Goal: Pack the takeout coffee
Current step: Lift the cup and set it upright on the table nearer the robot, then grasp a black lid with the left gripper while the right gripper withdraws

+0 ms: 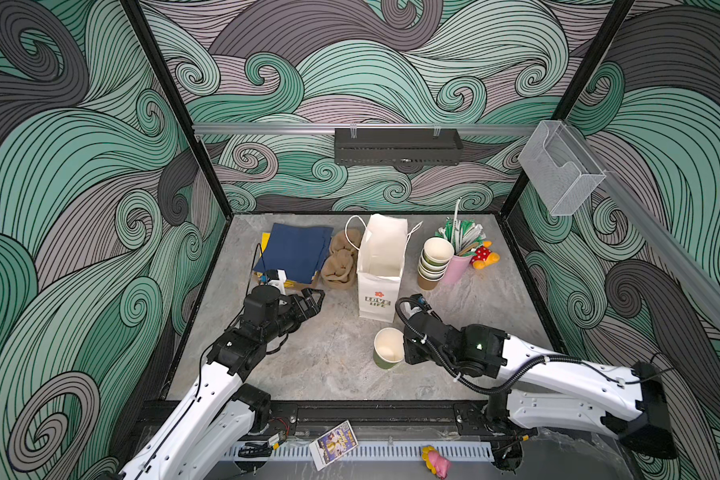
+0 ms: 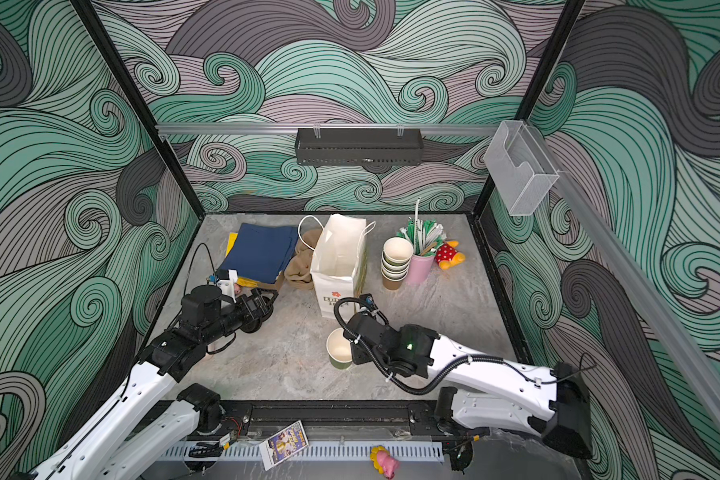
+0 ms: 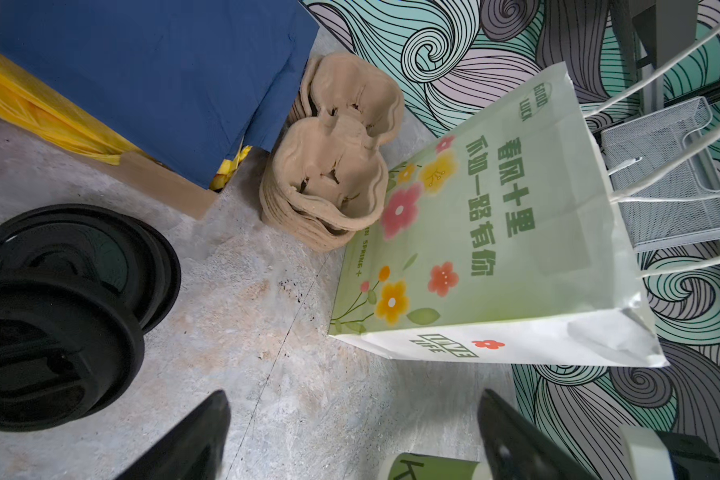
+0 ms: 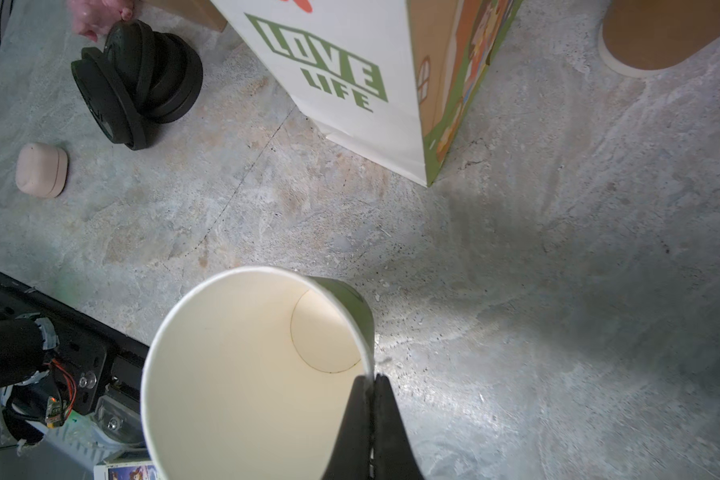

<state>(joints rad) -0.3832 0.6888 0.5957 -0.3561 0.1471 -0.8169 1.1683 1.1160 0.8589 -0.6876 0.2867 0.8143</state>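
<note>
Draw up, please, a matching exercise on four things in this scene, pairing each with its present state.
Column one
1 paper bag
2 lone green cup
3 black lids
4 left hand

Column two
a pinched at its rim by the right hand
b standing upright, mouth open
c open, holding nothing
d leaning pile on the table

Pairs: 1-b, 2-a, 3-d, 4-c

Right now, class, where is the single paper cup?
In both top views the cup is front-centre, before the white bag, rim pinched by the right end effector.
</note>
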